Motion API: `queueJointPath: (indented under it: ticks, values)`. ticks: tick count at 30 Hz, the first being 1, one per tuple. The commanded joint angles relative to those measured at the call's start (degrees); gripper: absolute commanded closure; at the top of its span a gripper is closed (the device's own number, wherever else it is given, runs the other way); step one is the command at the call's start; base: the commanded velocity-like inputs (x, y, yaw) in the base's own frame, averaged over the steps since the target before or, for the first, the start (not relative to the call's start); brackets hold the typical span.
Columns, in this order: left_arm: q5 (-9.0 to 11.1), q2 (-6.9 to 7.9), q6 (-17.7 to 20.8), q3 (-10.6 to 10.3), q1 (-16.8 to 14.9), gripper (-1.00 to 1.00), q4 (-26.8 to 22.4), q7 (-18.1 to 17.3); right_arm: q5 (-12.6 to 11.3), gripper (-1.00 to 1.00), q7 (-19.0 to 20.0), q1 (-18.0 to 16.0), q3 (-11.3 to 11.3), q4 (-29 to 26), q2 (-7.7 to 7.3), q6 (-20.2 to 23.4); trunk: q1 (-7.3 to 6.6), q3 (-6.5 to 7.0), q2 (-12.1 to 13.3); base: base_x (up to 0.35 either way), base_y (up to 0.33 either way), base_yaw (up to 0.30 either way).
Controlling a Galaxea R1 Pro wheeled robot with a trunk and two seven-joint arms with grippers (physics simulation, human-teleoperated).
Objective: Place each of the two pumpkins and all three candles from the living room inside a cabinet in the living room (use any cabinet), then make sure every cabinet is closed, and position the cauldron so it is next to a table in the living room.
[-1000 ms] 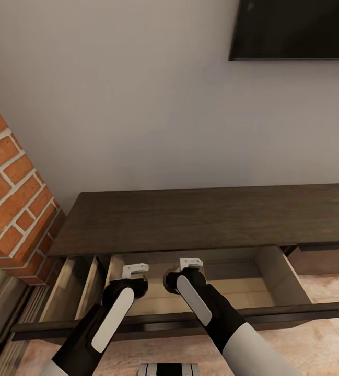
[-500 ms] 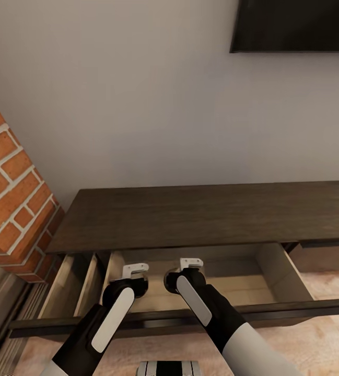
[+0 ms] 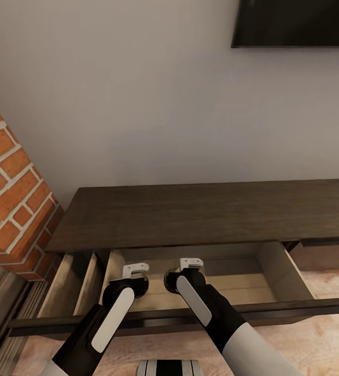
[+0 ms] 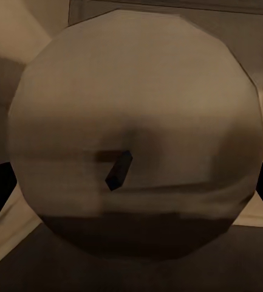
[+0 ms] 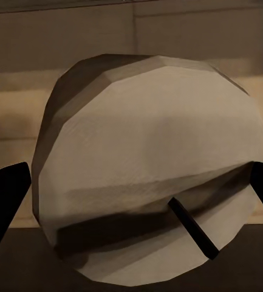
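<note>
No writing shows. Both pincers, left and right, stay over the open drawer, each pinching a candle.

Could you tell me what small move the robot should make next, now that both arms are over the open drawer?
Probably open both claws. Each wrist view shows a candle between the claw's dark fingers, and the left claw and right claw hang inside the cabinet drawer.

The cabinet stands against the wall, its drawer pulled out; a brick column is at its left.
</note>
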Motion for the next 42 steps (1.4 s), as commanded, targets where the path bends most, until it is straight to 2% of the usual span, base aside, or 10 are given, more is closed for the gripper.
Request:
queueJointPath:
  ticks: [1,6,13,14,19,20,29,39,42]
  values:
    - [0.6,0.01,0.1,-0.1,0.0,1.00,-0.1,0.6,-0.5,1.00,-0.5,0.0,0.1,0.0,0.00,0.0,0.01,-0.27,0.0,0.000,0.000,0.000]
    - [0.6,0.01,0.1,-0.1,0.0,1.00,-0.1,0.6,-0.5,1.00,-0.5,0.0,0.2,0.0,0.00,0.1,0.14,-1.38,-0.1,0.000,0.000,0.000]
    - [0.6,0.01,0.1,-0.1,0.0,1.00,-0.1,0.6,-0.5,1.00,-0.5,0.0,0.2,0.0,0.00,0.1,0.14,-1.38,-0.1,0.000,0.000,0.000]
    - [0.6,0.01,0.1,-0.1,0.0,1.00,-0.1,0.6,-0.5,-1.00,-0.5,0.0,0.2,0.0,0.00,0.1,0.14,-1.38,-0.1,0.000,0.000,0.000]
    - [0.6,0.01,0.1,-0.1,0.0,1.00,-0.1,0.6,-0.5,-1.00,-0.5,0.0,0.3,0.0,0.00,0.3,0.14,-1.38,-0.1,0.000,0.000,0.000]
    - [0.6,0.01,0.1,-0.1,0.0,-1.00,-0.2,0.6,-0.5,-1.00,-0.5,0.0,0.3,0.0,0.00,0.3,0.14,-1.38,-0.1,0.000,0.000,0.000]
    - [0.6,0.00,0.0,-0.1,0.0,-1.00,-0.2,0.6,-0.5,-1.00,-0.5,0.0,0.3,0.0,0.00,0.3,0.14,-1.38,-0.1,0.000,0.000,0.000]
    - [0.6,-0.29,0.8,0.0,0.0,-1.00,-0.6,0.7,-0.5,-1.00,-0.5,0.0,0.3,0.0,0.00,0.2,-0.11,0.84,0.0,0.000,0.000,0.000]
    - [0.7,-0.40,1.0,0.0,0.0,-1.00,-1.4,0.6,-0.5,-1.00,-0.5,0.0,0.3,-0.1,0.00,0.3,-0.77,1.38,1.2,-0.062,0.000,0.000]
